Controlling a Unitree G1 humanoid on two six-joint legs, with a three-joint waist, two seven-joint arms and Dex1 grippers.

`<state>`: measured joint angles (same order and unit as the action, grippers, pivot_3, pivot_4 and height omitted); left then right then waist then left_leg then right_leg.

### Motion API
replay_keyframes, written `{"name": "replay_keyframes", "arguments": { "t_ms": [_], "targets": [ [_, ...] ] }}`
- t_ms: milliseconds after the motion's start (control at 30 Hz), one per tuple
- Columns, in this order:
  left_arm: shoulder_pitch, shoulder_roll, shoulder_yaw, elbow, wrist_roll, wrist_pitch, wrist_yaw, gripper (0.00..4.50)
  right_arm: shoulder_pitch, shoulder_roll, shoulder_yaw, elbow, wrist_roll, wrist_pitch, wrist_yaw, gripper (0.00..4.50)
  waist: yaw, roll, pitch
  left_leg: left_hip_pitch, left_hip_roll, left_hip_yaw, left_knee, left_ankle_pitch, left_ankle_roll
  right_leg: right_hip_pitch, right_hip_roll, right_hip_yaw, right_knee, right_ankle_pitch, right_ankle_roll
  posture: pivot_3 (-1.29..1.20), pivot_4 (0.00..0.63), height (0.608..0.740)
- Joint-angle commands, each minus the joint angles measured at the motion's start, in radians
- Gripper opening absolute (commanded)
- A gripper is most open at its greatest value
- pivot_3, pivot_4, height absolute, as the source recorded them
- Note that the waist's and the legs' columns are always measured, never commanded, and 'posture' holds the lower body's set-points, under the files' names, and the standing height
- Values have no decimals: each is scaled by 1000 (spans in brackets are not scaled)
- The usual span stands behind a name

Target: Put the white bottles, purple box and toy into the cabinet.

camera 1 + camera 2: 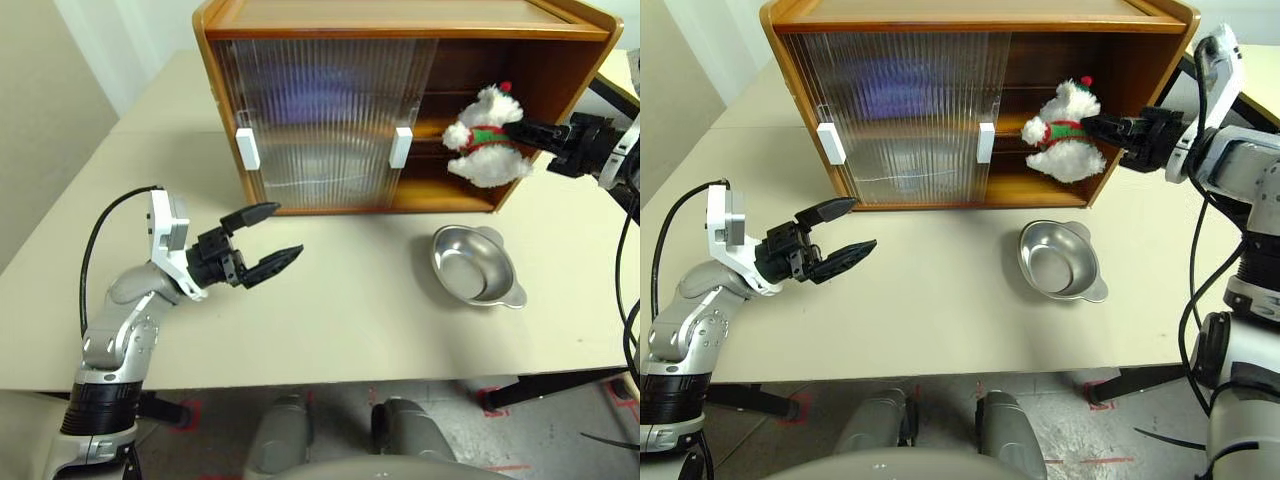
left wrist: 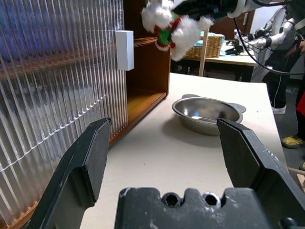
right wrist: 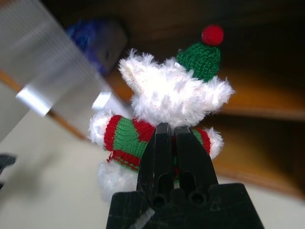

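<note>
The toy (image 1: 487,140), a fluffy white bear in a red-and-green scarf and hat, hangs in the air at the open right side of the cabinet (image 1: 400,15), level with its upper shelf. My right gripper (image 1: 517,130) is shut on the toy's scarf (image 3: 128,138) from behind. Well left of it, over the table, my left gripper (image 1: 288,230) is open and holds nothing. A purple blur behind the ribbed doors (image 1: 320,110) on the upper shelf looks like the purple box. The white bottles are hidden.
An empty round metal bowl (image 1: 470,262) sits on the beige table (image 1: 340,310) in front of the cabinet's open right side. Both sliding doors, with white handles (image 1: 401,147), cover the cabinet's left part.
</note>
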<state>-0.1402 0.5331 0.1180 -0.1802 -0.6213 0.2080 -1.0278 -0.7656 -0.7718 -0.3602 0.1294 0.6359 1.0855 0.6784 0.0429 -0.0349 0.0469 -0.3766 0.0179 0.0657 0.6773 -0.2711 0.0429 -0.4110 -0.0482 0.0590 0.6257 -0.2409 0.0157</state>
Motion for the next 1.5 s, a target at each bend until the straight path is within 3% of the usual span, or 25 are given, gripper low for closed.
{"name": "replay_keyframes", "arguments": {
  "t_ms": [33,733,1500],
  "targets": [
    [0,3,-8,-8,8,9,3,4500,-37,5,16,41,-43,-135,1,27,-1,0,0,0,0,0,0,0,0,0,0,0,0,0,0,109,8,740],
    [19,14,9,-5,17,-17,1,4500,-181,143,140,428,-292,-743,22,27,-5,1,-1,1,0,0,0,0,0,0,-1,0,1,2,-2,145,0,740],
    [48,20,8,-36,16,-12,23,4500,-246,204,171,653,-387,-938,-16,27,-1,2,-2,2,0,0,0,0,0,0,-3,-2,3,4,-4,159,0,740]
  ]
}}
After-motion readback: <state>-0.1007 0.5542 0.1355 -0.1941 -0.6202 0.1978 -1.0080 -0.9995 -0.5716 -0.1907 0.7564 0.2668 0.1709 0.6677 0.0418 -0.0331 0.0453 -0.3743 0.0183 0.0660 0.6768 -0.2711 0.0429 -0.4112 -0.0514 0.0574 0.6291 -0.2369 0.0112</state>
